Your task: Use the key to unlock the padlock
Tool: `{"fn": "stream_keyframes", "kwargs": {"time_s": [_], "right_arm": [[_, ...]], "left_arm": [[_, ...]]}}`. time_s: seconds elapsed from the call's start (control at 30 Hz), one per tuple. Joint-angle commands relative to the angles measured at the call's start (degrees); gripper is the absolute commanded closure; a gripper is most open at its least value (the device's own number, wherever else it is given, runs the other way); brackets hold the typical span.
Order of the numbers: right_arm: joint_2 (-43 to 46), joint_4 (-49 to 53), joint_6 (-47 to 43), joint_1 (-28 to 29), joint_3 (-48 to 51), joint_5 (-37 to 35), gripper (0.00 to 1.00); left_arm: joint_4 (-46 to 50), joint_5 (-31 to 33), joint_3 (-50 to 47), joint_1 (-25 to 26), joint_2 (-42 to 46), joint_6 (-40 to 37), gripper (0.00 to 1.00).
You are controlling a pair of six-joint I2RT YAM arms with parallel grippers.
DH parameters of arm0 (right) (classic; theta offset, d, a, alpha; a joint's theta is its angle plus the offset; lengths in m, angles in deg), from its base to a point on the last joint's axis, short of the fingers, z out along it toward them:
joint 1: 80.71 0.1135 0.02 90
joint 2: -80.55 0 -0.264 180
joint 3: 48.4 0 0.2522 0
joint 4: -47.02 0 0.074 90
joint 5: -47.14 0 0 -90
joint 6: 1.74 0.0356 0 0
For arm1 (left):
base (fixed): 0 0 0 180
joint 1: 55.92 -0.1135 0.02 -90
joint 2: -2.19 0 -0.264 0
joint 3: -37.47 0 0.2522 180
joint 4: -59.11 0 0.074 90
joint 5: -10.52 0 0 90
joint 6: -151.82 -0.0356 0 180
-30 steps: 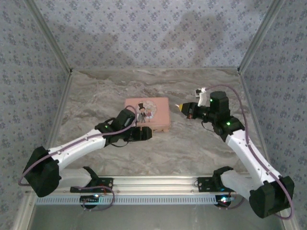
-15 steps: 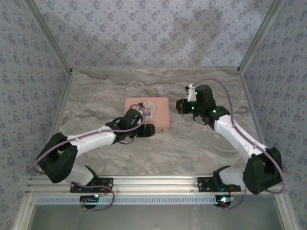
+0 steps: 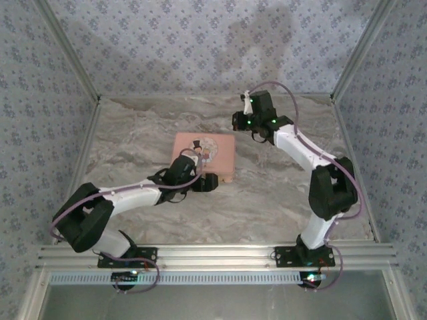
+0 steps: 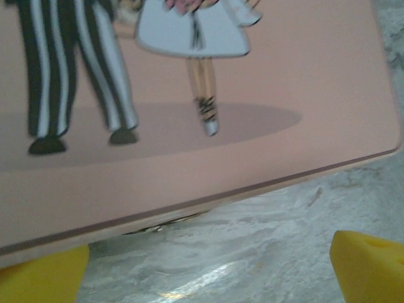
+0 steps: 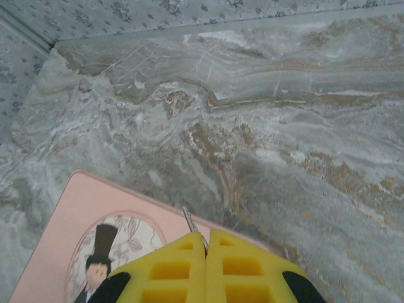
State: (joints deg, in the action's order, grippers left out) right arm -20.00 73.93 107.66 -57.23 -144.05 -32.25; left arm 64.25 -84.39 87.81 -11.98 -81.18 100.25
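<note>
- This looks like a robot test booth in a lab, not a room in a home.
- Two robot arms, the left arm [image 3: 133, 195] and the right arm [image 3: 300, 150], are bolted to a metal rail [image 3: 220, 253] at the near edge of the table [image 3: 267, 193].
- The table top looks like grey stone. Walls [image 3: 167, 47] with small flower shapes close it in like a box.
- Little green lights [image 3: 250, 122] glow on the right arm, and a purple cable [image 3: 272, 83] loops over it.
- The right gripper [image 5: 206, 243] has soft yellow pads pressed together on a thin key [image 5: 189, 219]. The left gripper [image 4: 202, 274] has yellow pads too, set wide apart.
</note>
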Motion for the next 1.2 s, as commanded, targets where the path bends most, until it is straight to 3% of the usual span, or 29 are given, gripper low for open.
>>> {"fn": "stream_keyframes", "kwargs": {"time_s": [0.0, 0.13, 0.4, 0.63, 1.17], "right_arm": [[-3.4, 1.4, -2.5, 0.8, -4.1, -2.6, 1.00], [-6.7, 1.8, -2.8, 1.0, -7.1, -3.0, 1.00], [-11.9, 2.7, -3.8, 1.2, -11.3, -4.5, 1.00], [-15.1, 3.7, -4.3, 1.6, -12.9, -4.9, 1.00], [-16.2, 3.8, -5.4, 1.9, -10.5, -5.8, 1.00]], "left_arm": [[-10.4, 3.9, -4.4, 1.0, -0.2, -2.3, 0.02], [-16.9, 6.9, -7.8, 1.4, -0.4, -4.8, 0.02], [-28.9, 5.3, -10.6, 1.9, -6.3, -11.7, 0.03], [-31.4, 0.1, -7.8, 1.9, -11.5, -15.0, 0.08], [-34.9, -9.5, -6.1, -0.3, -11.2, -16.7, 0.17]]}}
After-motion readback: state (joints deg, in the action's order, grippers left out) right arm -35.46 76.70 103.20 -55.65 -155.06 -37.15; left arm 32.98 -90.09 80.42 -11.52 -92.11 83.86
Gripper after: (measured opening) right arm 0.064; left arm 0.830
